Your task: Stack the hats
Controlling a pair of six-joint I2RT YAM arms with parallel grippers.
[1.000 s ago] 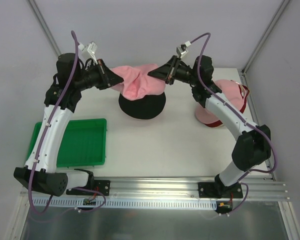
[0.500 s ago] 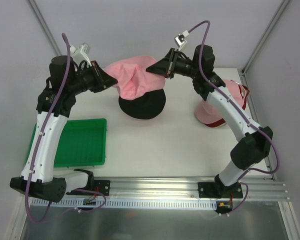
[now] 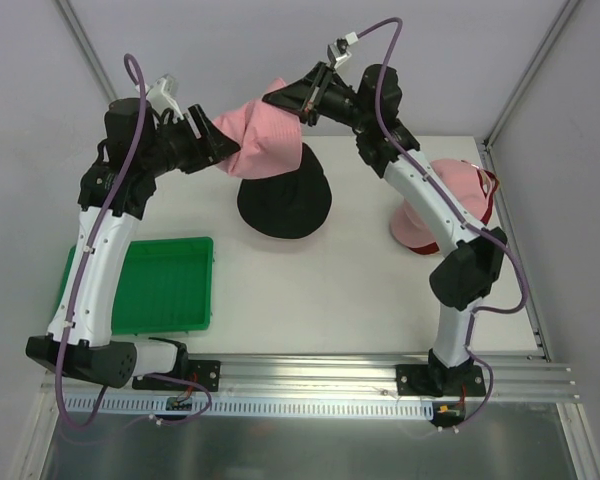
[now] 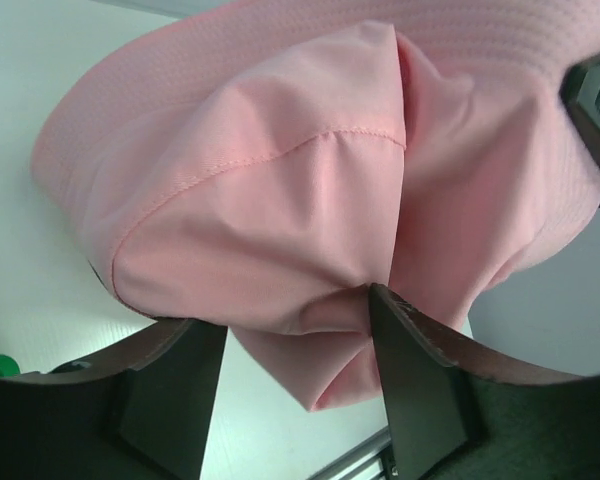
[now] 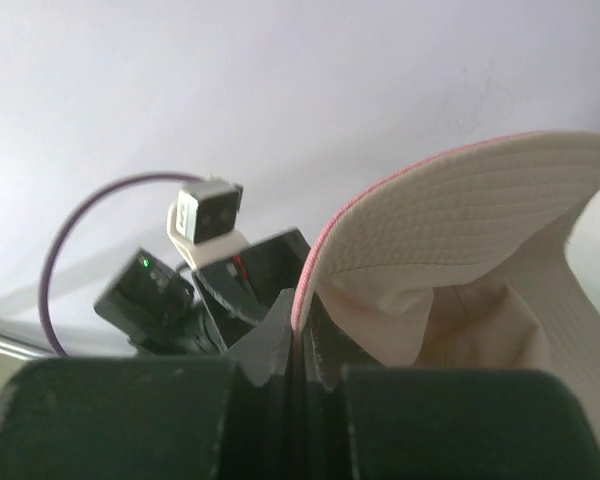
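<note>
I see two matching arms, the left arm (image 3: 98, 250) and the right arm (image 3: 435, 210): glossy white link shells with black joint housings between them. A purple cable (image 5: 120, 181) runs back from each wrist along the links to a black base block (image 3: 180, 372). Just behind the left gripper (image 4: 285, 320) sits a small white camera block (image 5: 205, 212), and a green light (image 5: 145, 263) glows on the black housing beside it. That gripper's fingers (image 4: 170, 390) are matte black wedges. The right gripper (image 5: 298, 330) has dark, flat-faced fingers (image 5: 265, 350).

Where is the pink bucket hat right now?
Top view, far centre: the pink bucket hat hangs between the left gripper and right gripper, held over the black hat.
</note>
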